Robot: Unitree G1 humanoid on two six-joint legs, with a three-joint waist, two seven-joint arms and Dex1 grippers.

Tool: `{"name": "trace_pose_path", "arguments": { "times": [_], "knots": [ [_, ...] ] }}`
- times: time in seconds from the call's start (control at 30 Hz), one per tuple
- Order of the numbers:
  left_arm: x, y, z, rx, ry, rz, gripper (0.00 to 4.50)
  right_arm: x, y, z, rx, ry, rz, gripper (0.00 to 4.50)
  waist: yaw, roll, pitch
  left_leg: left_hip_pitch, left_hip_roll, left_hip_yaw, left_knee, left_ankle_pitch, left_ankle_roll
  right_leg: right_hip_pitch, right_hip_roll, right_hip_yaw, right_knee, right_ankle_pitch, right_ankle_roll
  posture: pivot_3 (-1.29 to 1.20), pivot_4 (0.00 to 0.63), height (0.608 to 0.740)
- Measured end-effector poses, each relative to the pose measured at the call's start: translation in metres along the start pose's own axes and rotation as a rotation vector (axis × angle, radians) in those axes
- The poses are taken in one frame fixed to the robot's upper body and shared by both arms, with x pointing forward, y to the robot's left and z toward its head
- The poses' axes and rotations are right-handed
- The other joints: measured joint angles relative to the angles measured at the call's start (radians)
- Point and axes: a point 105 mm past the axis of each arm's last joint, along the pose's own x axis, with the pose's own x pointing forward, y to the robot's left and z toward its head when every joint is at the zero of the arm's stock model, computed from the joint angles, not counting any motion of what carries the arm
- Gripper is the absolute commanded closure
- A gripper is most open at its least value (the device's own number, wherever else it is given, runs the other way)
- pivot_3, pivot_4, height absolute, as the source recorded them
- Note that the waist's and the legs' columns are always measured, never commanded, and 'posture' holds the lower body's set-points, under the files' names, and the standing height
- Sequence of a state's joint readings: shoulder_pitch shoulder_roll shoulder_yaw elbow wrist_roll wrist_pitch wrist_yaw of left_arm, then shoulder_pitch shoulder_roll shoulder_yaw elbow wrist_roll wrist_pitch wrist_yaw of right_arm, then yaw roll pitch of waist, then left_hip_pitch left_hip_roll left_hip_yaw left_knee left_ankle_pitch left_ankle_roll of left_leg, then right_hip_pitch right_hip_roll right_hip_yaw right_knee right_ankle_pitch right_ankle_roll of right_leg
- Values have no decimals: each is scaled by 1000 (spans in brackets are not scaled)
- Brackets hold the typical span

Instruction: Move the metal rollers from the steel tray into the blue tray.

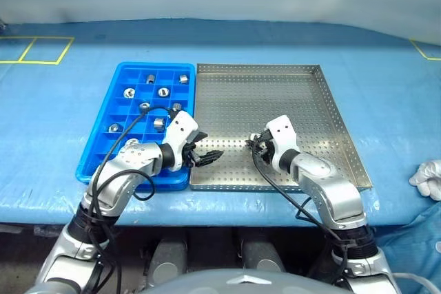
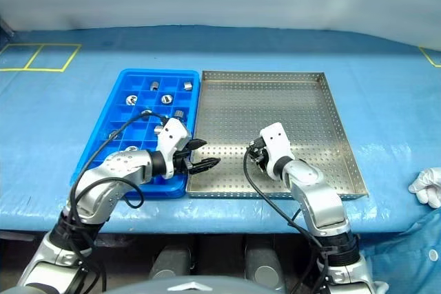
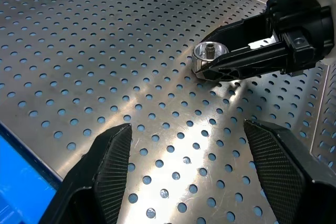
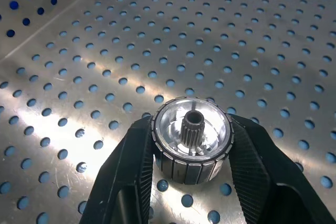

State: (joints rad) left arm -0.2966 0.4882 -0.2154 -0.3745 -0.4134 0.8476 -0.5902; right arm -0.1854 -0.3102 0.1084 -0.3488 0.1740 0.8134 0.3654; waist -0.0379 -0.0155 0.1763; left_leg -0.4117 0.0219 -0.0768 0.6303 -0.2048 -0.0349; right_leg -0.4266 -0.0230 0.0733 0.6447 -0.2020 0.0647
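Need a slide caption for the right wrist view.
Right tool shut on a metal roller resting on the steel tray.

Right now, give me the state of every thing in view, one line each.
right gripper: shut on a metal roller, low over the steel tray floor.
left gripper: open, holding nothing, over the steel tray's near left part.
steel tray: on the table, no other roller seen loose in it.
blue tray: beside the steel tray, several rollers sitting in its compartments.
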Motion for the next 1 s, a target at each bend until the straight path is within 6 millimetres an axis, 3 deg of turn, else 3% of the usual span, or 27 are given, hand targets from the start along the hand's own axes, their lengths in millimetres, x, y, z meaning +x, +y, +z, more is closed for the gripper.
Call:
{"name": "trace_pose_path", "arguments": {
  "times": [0.17,0.37,0.6,0.87,0.9,1.0],
  "knots": [
    [-28,19,9,-2,-24,112,784,4,16,37,-55,-105,75,2803,0,0,0,0,1,-1,0,0,0,0,1,-1,0,0,0,121,150,740],
    [-79,59,14,-15,-48,394,784,22,67,72,-106,-209,259,2803,15,-1,0,0,2,-2,-3,0,0,0,1,-3,0,-1,-2,183,150,740],
    [-90,60,0,-38,-9,463,784,42,111,67,-146,-176,424,2803,51,-2,1,0,1,-2,-2,0,-1,0,1,-3,0,-1,-2,229,150,740],
    [-85,52,-1,-35,-4,455,784,53,116,58,-154,-139,472,2803,70,-2,1,0,1,-2,-3,1,-1,0,1,-4,0,-1,-3,233,150,740],
    [-84,52,-1,-34,-3,451,784,53,116,59,-161,-141,480,2039,70,-2,1,0,1,-3,-3,1,-1,0,1,-4,0,-1,-3,232,150,740],
    [-82,51,-1,-31,-2,445,784,52,117,59,-172,-145,492,1176,72,-2,1,0,2,-3,-3,1,-1,0,1,-4,0,-1,-3,229,150,740]
  ]
}}
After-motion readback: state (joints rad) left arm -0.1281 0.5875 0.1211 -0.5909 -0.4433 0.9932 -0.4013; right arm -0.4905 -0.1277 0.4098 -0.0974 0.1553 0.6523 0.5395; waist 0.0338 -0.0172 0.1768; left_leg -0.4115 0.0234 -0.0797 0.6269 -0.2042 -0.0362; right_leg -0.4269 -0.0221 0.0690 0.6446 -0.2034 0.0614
